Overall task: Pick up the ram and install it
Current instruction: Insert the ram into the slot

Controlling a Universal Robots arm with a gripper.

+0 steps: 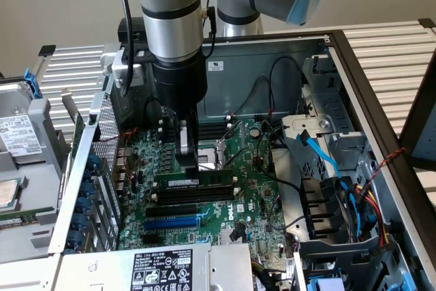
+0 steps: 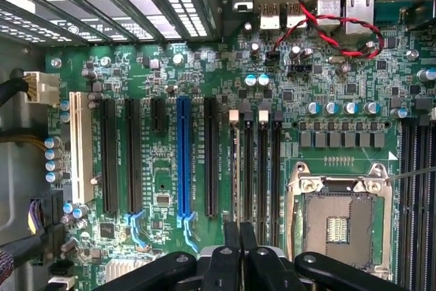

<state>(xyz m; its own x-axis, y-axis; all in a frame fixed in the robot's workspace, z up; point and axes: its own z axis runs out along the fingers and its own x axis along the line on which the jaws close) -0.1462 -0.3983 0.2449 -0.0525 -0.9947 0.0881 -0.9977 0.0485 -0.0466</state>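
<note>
Green motherboard (image 1: 259, 168) in an open PC case (image 1: 272, 66). So the gripper (image 1: 189, 165) is clenched tight, tips down on the ram (image 1: 208, 180) near its middle, can't tell if it's actually pinching it. The ram stands edge-up in a slot at 6 o'clock from the CPU socket (image 1: 223, 146).

The ram (image 1: 204, 179) lies under the end effector (image 1: 189, 163), between processor socket (image 1: 219, 149) and long slots (image 1: 180, 208).

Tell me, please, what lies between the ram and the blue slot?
Two long black slots lie side by side between the ram and the blue slot, as the exterior view shows.
</note>
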